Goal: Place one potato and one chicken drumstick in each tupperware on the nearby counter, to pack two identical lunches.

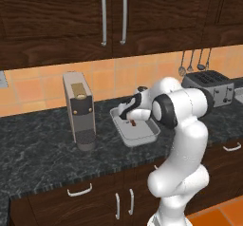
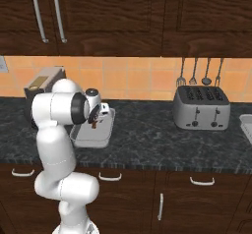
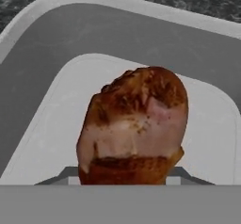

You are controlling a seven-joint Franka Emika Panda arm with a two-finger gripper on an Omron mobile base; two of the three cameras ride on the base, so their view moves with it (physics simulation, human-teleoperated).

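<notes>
While the tool (image 1: pixel 131 120) grips the chicken drumstick (image 3: pixel 134 126) low over the tupperware (image 1: pixel 142 136) on the table (image 1: pixel 42 154) | progress: drumstick not yet released, tray floor looks bare, potato and second lunch pending | nearby: coffee machine (image 1: pixel 79 108) beside tray, toaster (image 2: pixel 201 107) well apart | obstruction: none evident

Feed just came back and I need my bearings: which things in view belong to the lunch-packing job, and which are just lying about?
Job:
- chicken drumstick, held in the pincer
- tupperware right under it
- counter it sits on

Lying about:
- coffee machine left of the tray
- toaster
- hanging utensils above the toaster
</notes>
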